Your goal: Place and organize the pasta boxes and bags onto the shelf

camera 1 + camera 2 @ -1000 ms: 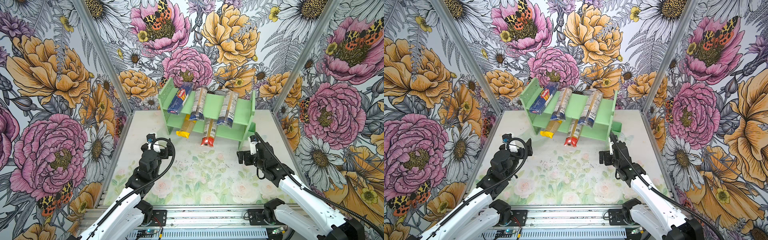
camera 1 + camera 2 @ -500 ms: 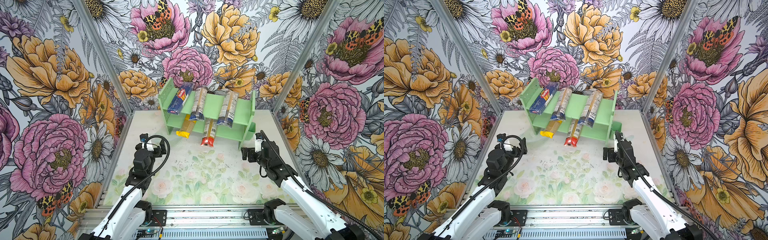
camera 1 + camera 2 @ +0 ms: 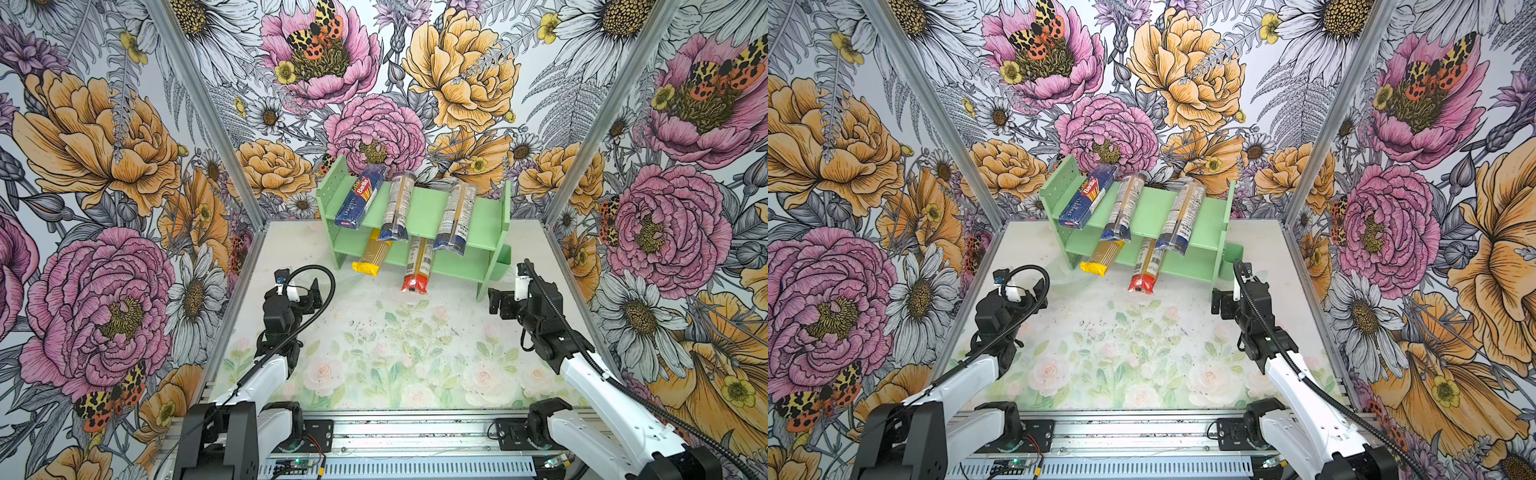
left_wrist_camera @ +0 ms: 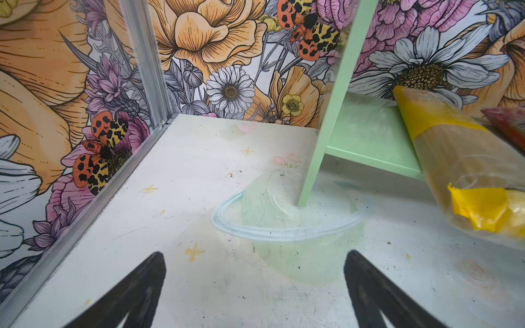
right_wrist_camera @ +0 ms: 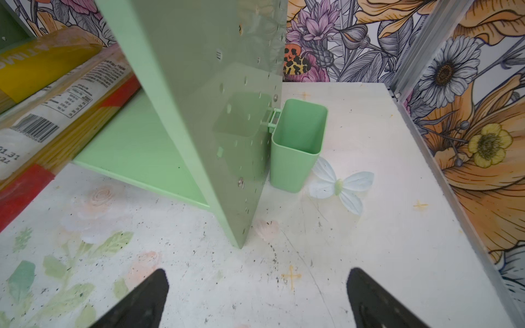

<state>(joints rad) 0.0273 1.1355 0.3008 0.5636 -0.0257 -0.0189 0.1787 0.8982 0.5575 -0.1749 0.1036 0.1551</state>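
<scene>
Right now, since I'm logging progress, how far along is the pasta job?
Done: the blue box and two navy-ended bags lie on the top tier of the shelf, the yellow bag and red-ended bag on the lower one. In hand: nothing; left claw and right claw are open, empty. Left: no pack lies on the table; perhaps push in the lower bags, which overhang the front edge.

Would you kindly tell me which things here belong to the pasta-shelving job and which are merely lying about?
Part of the job:
- shelf
- blue box
- first navy-ended bag
- second navy-ended bag
- yellow bag
- red-ended bag

Just there:
- small green bin hung on the shelf's side
- flowered walls
- table
</scene>
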